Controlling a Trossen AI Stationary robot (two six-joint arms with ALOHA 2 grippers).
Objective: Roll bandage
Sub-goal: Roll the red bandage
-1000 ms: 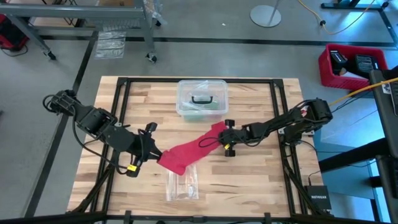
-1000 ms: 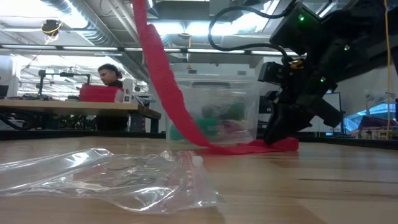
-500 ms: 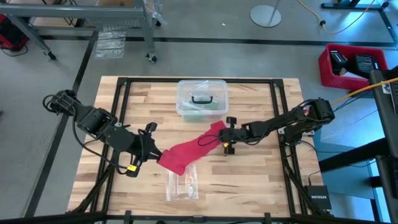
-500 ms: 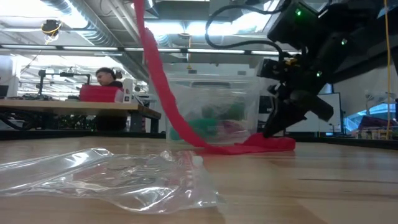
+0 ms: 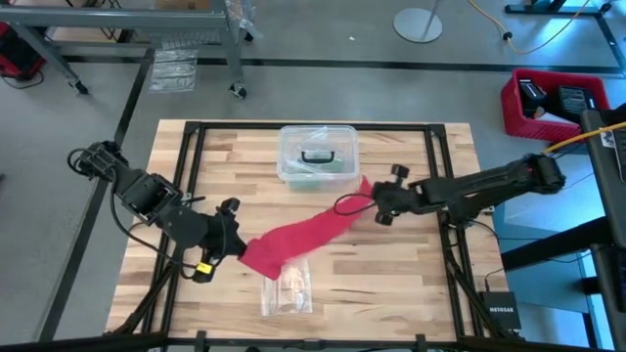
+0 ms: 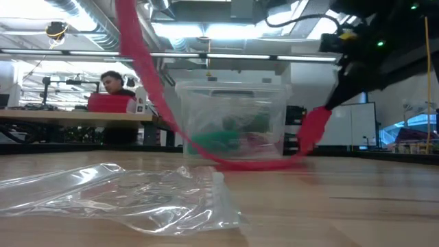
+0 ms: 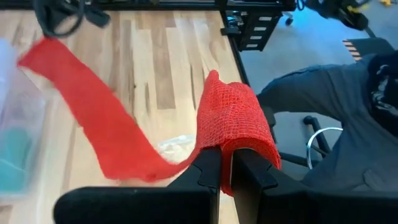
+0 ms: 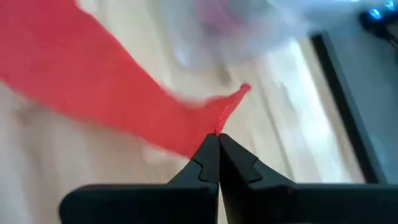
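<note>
**Bandage stretched between both grippers: far end lifted off the table**

**Grip state.** The left gripper (image 5: 233, 246) has its jaws closed on the near end of the bandage (image 5: 303, 235); in the left wrist view the red mesh folds over the closed fingertips (image 7: 214, 163). The right gripper (image 5: 377, 203) has its jaws pinched fully together on the corner of the far end, as the right wrist view (image 8: 216, 144) shows.

**Change.** A second ago the right gripper stood low over the far end, which lay on the table, jaws slightly parted. It has since closed, risen and withdrawn toward 3 o'clock. The far end now hangs in the air, and the strip sags to the table (image 5: 411, 274) between the two grips.

**Location.** The bandage runs from 7 o'clock to 2 o'clock across the table centre, passing just beside the clear plastic box (image 5: 316, 154) and above the plastic bag (image 5: 288, 290).

**Consequence.** The strip is unrolled. No turns are wound yet. With both ends held, rolling can probably begin from one end.
</note>
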